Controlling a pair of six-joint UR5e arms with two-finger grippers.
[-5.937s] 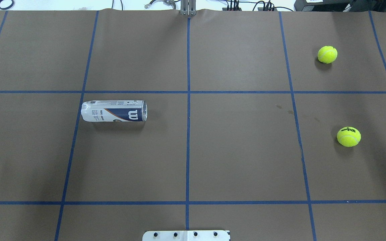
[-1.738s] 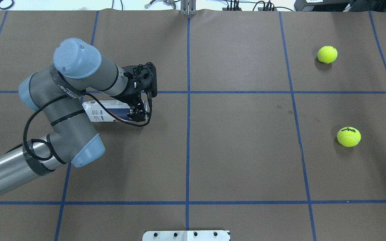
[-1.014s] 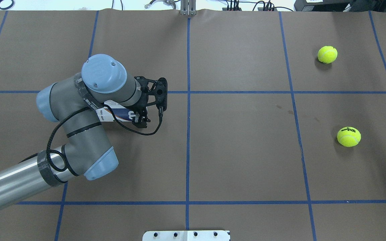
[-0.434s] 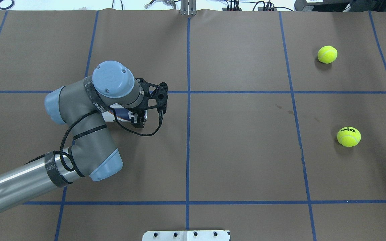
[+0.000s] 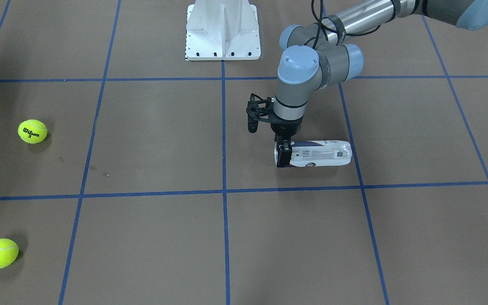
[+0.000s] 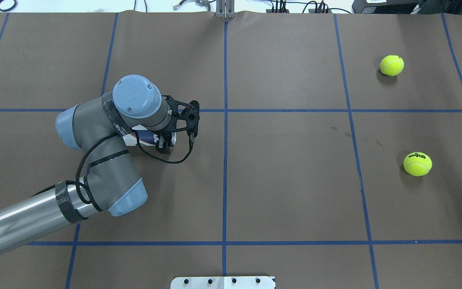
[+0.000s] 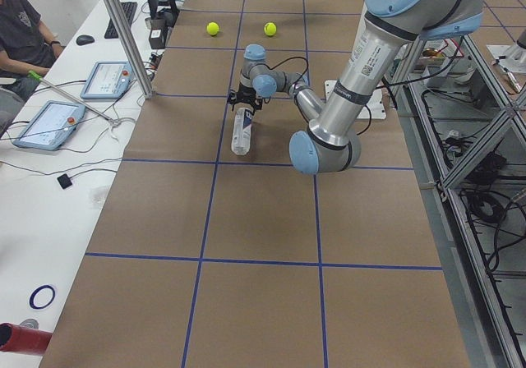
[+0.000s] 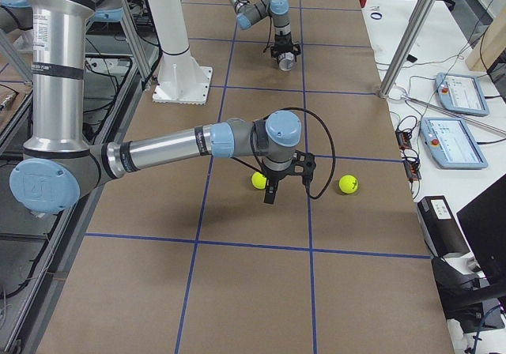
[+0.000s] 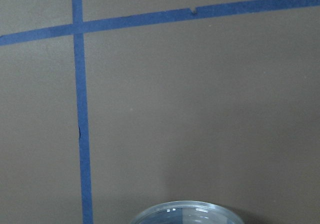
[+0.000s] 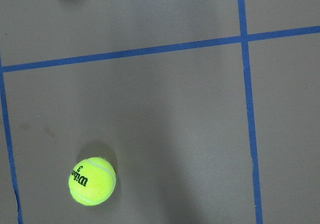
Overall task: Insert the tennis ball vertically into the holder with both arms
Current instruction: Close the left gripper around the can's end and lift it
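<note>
The holder (image 5: 318, 153) lies on its side left of the table's middle, with its label up. It also shows in the overhead view (image 6: 142, 137), and its rim (image 9: 182, 211) shows at the bottom of the left wrist view. My left gripper (image 5: 283, 155) points down at the holder's open end, its fingers open astride the can there. One tennis ball (image 6: 417, 163) and a second ball (image 6: 392, 65) lie far right. My right gripper (image 8: 271, 193) hangs beside the nearer ball (image 8: 258, 180); it is open. That ball (image 10: 92, 180) shows below it.
The white pedestal base (image 5: 223, 31) stands at the robot's side of the table, in the middle. Blue tape lines cross the brown table cover (image 6: 287, 180). Operator tablets (image 7: 45, 126) and a person sit along the far side.
The left arm came in over the holder and lowered its gripper onto the open end. In the last half second the gripper stayed open at the can. Holder and balls have not moved.
</note>
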